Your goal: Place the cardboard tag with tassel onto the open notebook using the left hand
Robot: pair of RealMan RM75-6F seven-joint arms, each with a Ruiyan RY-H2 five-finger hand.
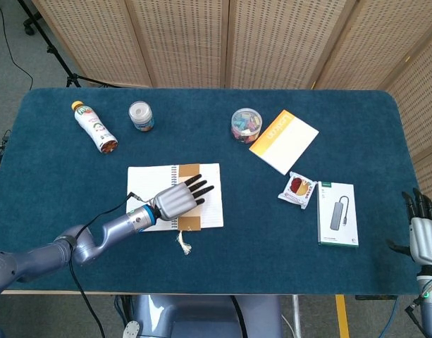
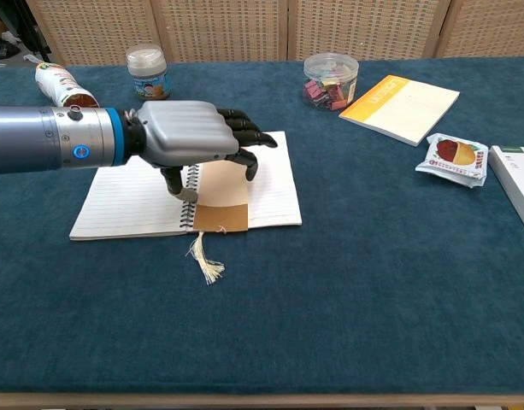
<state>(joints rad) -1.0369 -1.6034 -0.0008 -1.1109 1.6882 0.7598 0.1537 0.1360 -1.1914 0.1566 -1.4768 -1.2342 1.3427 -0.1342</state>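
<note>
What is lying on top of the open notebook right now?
The cardboard tag lies on the open notebook beside its spiral, its tassel trailing onto the blue cloth. The left robot hand covers the tag's middle, so contact there cannot be seen.

The tabletop [image 1: 272, 267] is deep teal felt. The notebook [image 2: 133, 201] shows white pages ruled with fine grey lines, and the tag [image 2: 220, 198] is plain tan cardboard with a pale cream tassel [image 2: 207, 263]. The left hand [image 2: 186, 137] is silver-grey with black fingers [image 2: 249, 137] — its arm carries a blue band. A booklet [image 1: 283, 141] is white with an orange edge
</note>
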